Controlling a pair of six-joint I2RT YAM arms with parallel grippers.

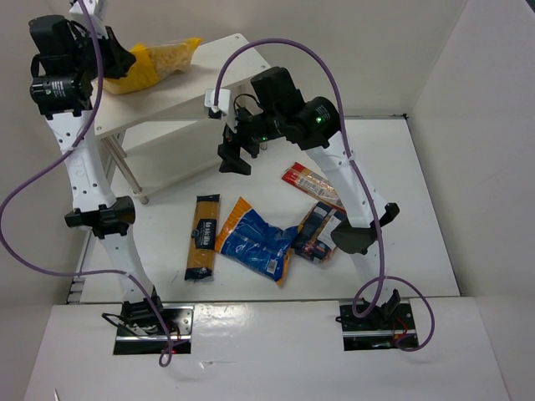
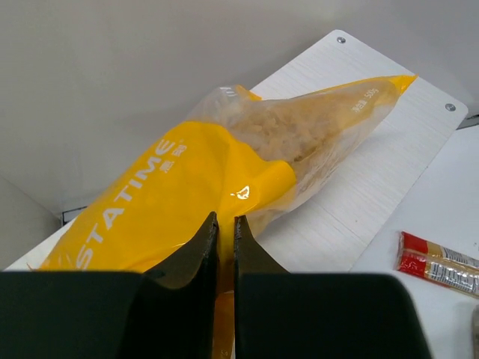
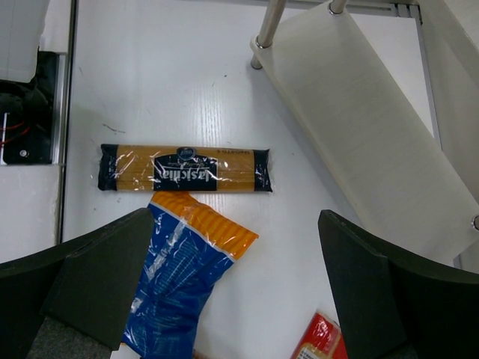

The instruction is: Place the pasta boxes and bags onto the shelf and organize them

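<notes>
Left gripper (image 2: pixel 225 221) pinches the soft yellow bag (image 2: pixel 224 161), which lies ahead of its jaws on the shelf (image 2: pixel 374 187) top. Right gripper (image 3: pixel 236 258) gapes open, spaghetti packet (image 3: pixel 185 169) beneath its jaws: stiff, brittle, likely best gripped mid-length.

I see the yellow bag (image 1: pixel 163 60) of short pasta lying on its side on the shelf's (image 1: pixel 180 98) top board. Its clear end points to the far right corner and its yellow end is pinched in my left hand (image 2: pixel 224 218). The shelf is white, two-tier, on thin metal legs. On the desk (image 1: pixel 401 209) the spaghetti packet (image 1: pixel 203 236) lies flat, with the crinkly blue bag (image 1: pixel 255 241) just to its right. Next comes the dark box (image 1: pixel 316 230), and the red packet (image 1: pixel 311 182) lies near it, farther back.
</notes>
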